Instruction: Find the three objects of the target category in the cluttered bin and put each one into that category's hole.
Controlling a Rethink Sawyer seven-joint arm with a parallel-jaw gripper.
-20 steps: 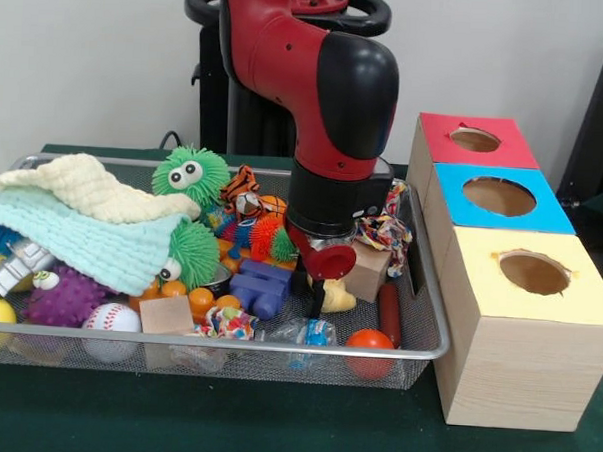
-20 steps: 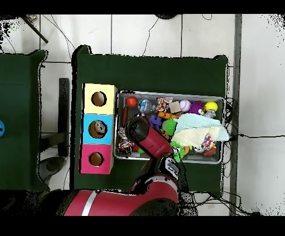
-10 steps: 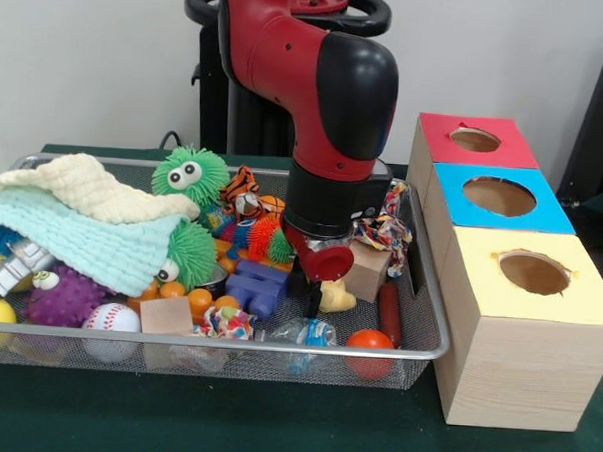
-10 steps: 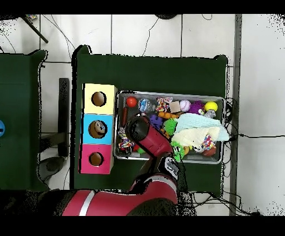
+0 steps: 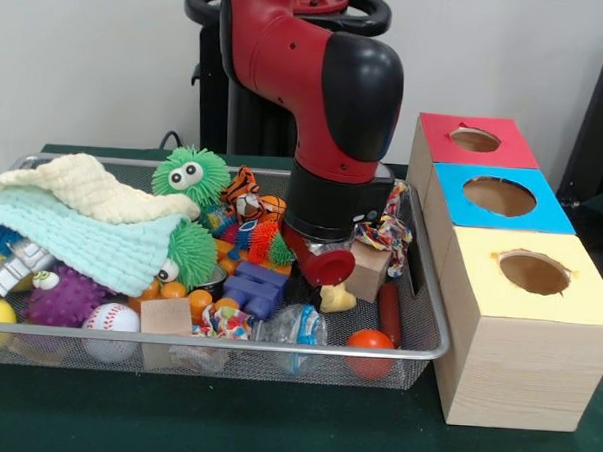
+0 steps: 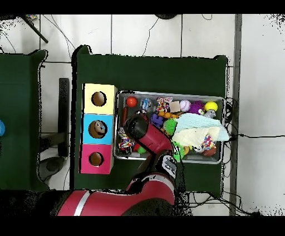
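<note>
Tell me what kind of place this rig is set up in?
Probably a robotics lab or test cell: a green-covered table on a tiled floor with loose cables, a wire-mesh bin crammed with toys, and three wooden boxes with red, blue and yellow holed tops beside it.
</note>
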